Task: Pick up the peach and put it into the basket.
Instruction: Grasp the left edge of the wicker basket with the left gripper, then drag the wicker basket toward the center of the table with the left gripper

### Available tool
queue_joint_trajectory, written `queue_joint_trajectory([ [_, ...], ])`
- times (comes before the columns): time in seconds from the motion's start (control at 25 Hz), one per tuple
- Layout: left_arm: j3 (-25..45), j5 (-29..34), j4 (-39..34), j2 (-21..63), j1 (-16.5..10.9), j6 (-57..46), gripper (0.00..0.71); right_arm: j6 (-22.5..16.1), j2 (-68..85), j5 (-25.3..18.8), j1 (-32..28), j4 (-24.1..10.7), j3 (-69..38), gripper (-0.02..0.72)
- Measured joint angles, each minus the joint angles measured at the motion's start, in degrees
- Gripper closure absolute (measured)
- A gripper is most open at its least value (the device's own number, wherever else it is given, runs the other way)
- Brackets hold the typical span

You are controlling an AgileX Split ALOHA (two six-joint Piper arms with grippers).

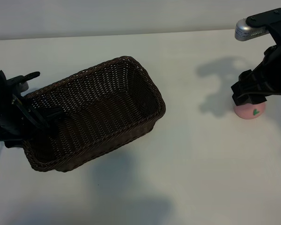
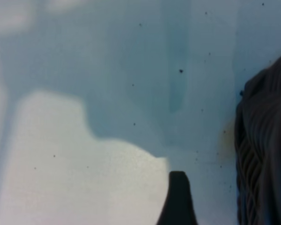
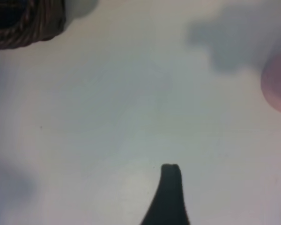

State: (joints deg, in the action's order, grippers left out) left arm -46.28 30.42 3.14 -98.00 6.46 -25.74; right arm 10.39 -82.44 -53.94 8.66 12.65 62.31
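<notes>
At the far left of the white table, the black left gripper reaches down at the left end of the large rectangular dark-brown woven wicker basket, one finger inside it over the rim; whether those jaws clasp the wall or stand free I cannot tell. The basket lies slantwise, its far corner toward the middle of the table. Well to the right, the small round pale-pink peach with a green leaf mark sits on the table, and the black right gripper hangs right over it, jaws spread and holding nothing.
</notes>
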Motion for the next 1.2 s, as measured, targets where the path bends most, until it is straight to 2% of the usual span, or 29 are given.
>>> queue_joint_trajectory([
  [0.2, 0.0, -0.1, 0.4, 0.0, 0.0, -0.5, 0.309, 0.0, 0.0, 0.0, 0.0, 0.0, 0.0, 0.108],
  [0.52, 0.0, 0.3, 0.4, 0.8, 0.0, 0.9, 0.32, 0.0, 0.0, 0.0, 0.0, 0.0, 0.0, 0.108],
  [0.8, 0.0, 0.5, 1.5, 5.1, 0.0, 2.3, 0.32, 0.0, 0.0, 0.0, 0.0, 0.0, 0.0, 0.108],
  [0.84, 0.0, 0.5, 2.4, 5.8, -0.1, 3.1, 0.32, 0.0, 0.0, 0.0, 0.0, 0.0, 0.0, 0.108],
  [0.92, 0.0, 0.4, 4.9, 6.9, -0.7, 5.6, 0.402, 0.0, 0.0, 0.0, 0.0, 0.0, 0.0, 0.108],
  [1.2, 0.2, -0.9, 21.7, 9.1, -4.4, 20.2, 0.401, 0.0, 0.0, 0.0, 0.0, -0.1, 0.0, 0.108],
])
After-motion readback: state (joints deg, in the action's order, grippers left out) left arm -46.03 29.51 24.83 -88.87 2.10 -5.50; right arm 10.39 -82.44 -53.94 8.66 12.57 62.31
